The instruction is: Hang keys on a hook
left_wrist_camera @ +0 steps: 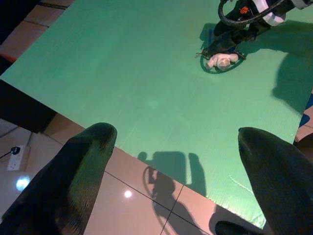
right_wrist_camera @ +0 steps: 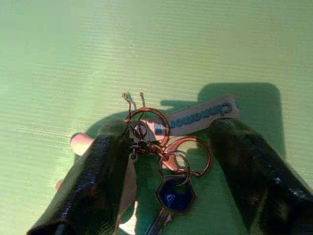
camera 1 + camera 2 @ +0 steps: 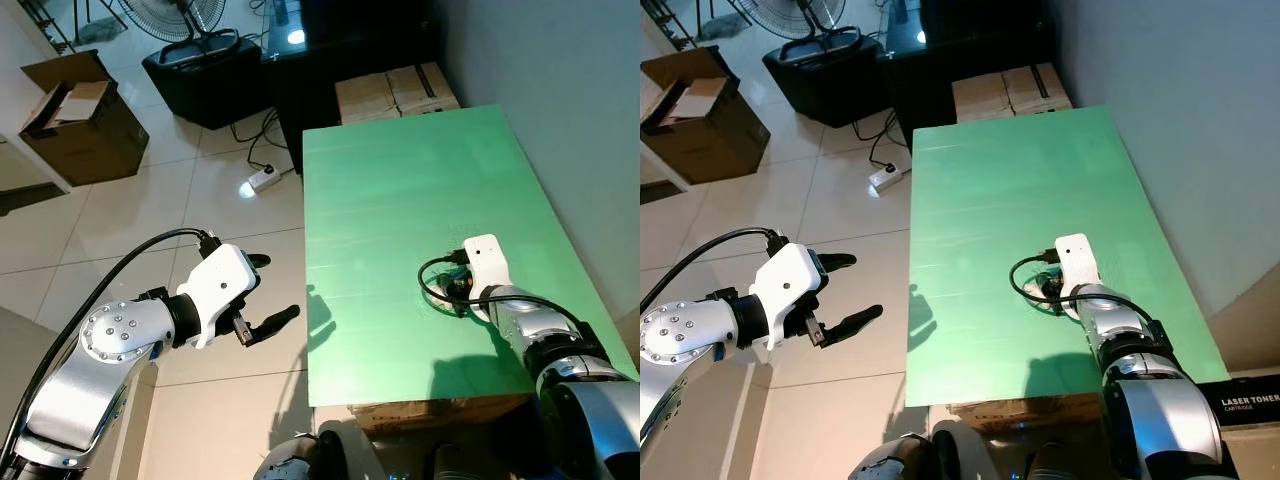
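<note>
1. The keys (image 2: 164, 161) are seen lying on the green tabletop (image 3: 400, 200), toward its near right part; in the right wrist view they are resolved into copper rings, a clasp, a blue-headed key and a pale tag with blue lettering, while in the head views they are reduced to a small dark cluster beside the wrist.
2. The right gripper (image 2: 166, 181) is lowered over the keys; its two black fingers (image 2: 93, 186) are spread to either side of the bunch, and nothing is clamped between them; whether the left-hand finger touches a ring cannot be told.
3. In the left wrist view a small pale charm (image 1: 221, 61) is shown beside the right gripper, on the tabletop; only pale bits of it peek out from behind a finger in the right wrist view.
4. The left gripper (image 3: 262, 300) is held out over the tiled floor (image 3: 150, 220), just off the tabletop's left edge; its fingers are opened wide and hold nothing.
5. The right forearm is stretched forward from the near edge, the white wrist housing tipped down; a black cable is looped beside it.
6. A cardboard box (image 3: 85, 120), a fan base (image 3: 190, 45) and a power strip (image 3: 262, 180) are seen on the floor beyond.
</note>
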